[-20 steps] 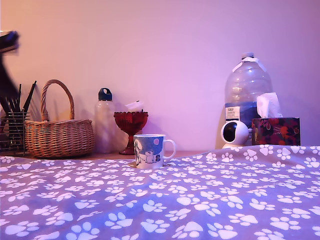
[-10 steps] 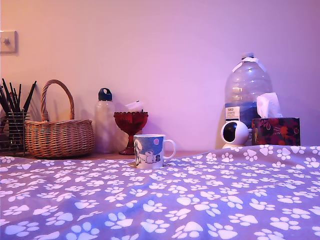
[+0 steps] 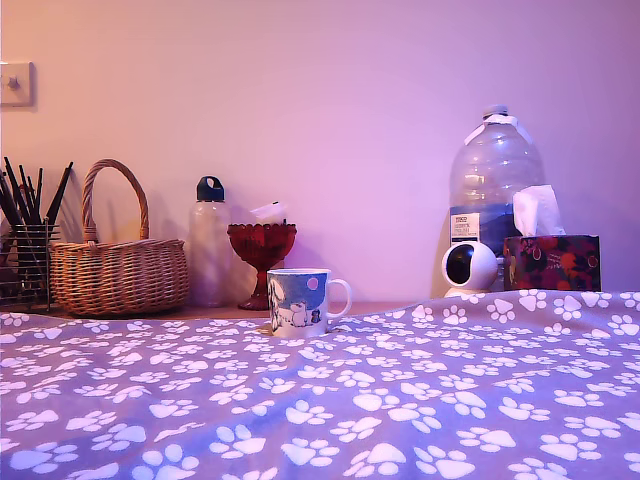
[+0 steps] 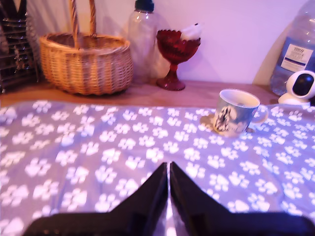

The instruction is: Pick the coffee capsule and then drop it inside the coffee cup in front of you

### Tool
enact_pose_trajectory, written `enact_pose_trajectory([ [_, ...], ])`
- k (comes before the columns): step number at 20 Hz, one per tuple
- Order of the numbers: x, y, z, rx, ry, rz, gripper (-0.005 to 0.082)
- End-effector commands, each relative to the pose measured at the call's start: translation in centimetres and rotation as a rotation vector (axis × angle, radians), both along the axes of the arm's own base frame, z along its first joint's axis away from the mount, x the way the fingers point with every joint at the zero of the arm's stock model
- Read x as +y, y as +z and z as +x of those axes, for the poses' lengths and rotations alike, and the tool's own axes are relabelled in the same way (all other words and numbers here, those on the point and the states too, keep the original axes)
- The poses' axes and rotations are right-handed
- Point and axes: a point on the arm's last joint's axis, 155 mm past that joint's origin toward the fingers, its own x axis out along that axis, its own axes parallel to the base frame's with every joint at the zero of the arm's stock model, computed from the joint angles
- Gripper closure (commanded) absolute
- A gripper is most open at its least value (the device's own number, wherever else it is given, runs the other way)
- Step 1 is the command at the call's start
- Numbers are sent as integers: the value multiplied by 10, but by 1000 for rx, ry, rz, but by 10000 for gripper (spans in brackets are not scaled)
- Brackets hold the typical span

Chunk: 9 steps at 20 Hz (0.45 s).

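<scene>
The fingers [image 4: 169,169] are clenched together with nothing in them, the coffee cup [image 4: 236,111] sits far ahead of them and off to one side, and no coffee capsule shows anywhere, so the arm might grab at nothing.

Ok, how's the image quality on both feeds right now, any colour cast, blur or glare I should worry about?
Exterior view: heavy pink-purple cast, dim, but the coffee cup is sharp, and no arm is visible. Wrist view: same cast, the gripper close-up, dark and soft-edged, fingers together; the cup slightly soft. No strong glare in either; no capsule visible in either view.
</scene>
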Motion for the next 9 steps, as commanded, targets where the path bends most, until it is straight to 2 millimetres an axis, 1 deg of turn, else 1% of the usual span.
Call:
enact_pose_trajectory([
  [1,1,-4,-3,-8,5,-7,791],
  [3,1,1,-6,-33,7,-11,791],
  [9,2,7,-14,-65,6,-14,791],
])
